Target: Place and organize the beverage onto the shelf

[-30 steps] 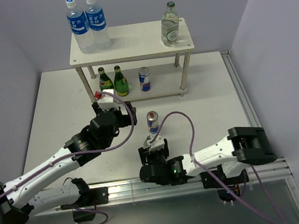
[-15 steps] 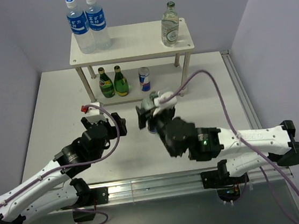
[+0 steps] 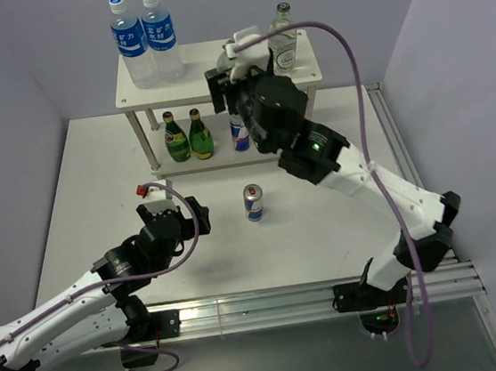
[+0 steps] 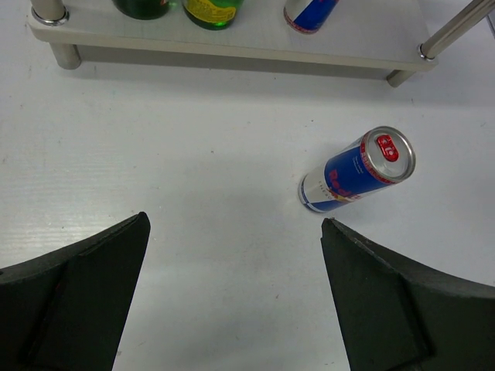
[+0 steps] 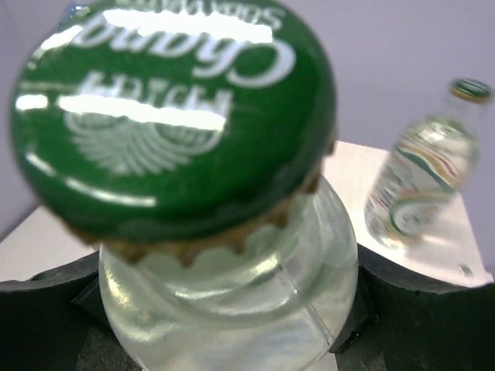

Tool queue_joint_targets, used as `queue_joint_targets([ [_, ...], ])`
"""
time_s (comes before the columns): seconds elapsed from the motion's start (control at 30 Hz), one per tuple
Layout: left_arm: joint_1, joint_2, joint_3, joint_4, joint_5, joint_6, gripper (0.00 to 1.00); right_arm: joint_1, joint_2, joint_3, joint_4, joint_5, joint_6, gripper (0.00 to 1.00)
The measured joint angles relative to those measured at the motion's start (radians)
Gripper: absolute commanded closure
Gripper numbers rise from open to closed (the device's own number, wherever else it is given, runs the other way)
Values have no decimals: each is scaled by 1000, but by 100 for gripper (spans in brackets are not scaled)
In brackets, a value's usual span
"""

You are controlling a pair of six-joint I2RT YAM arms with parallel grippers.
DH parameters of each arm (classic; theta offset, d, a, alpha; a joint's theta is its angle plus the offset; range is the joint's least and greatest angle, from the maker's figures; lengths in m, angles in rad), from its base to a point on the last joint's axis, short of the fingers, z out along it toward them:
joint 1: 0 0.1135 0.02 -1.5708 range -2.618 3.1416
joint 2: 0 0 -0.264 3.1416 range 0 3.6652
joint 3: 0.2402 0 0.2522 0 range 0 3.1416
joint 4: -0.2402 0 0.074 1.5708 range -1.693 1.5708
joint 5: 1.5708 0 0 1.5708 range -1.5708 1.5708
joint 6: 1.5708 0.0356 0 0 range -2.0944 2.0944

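Note:
My right gripper (image 3: 229, 78) is shut on a clear glass bottle with a green cap (image 5: 174, 108) and holds it over the middle of the top board (image 3: 195, 71) of the cream-white shelf. The other clear bottle (image 3: 282, 43) stands on that board to its right, and shows blurred in the right wrist view (image 5: 421, 178). Two dark green bottles (image 3: 175, 138) (image 3: 198, 136) and a silver-blue can (image 3: 239, 133) stand on the lower board (image 4: 232, 48). A second can (image 3: 253, 202) stands on the table, ahead and right of my open, empty left gripper (image 4: 236, 294).
Two tall plastic water bottles with blue labels (image 3: 129, 42) (image 3: 161, 34) stand at the left end of the top board. Thin silver legs (image 3: 311, 111) hold the boards. Grey walls close in behind and on both sides of the white table (image 3: 338, 193).
My right arm has swung up from the table's front to the shelf's top board with the clear bottle. My left arm has drawn back from the shelf towards the near side.

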Motion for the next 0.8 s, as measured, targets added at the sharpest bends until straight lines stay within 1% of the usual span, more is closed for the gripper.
queue_joint_targets([
  [0.27, -29, -10, -54, 7, 8, -24, 1, -197, 339, 353, -184, -181, 19, 100],
  [0.4, -51, -13, -68, 11, 8, -29, 1, -278, 443, 460, -257, -230, 34, 100],
  [0.5, -60, -10, -77, 28, 8, -30, 1, -323, 467, 476, -273, -249, 45, 100],
  [0.67, -70, 29, -78, 60, 11, -30, 1, -358, 468, 473, -277, -264, 68, 100],
  [0.8, -81, 74, -78, 81, 13, -29, 1, -367, 450, 394, -222, -272, 92, 100],
])
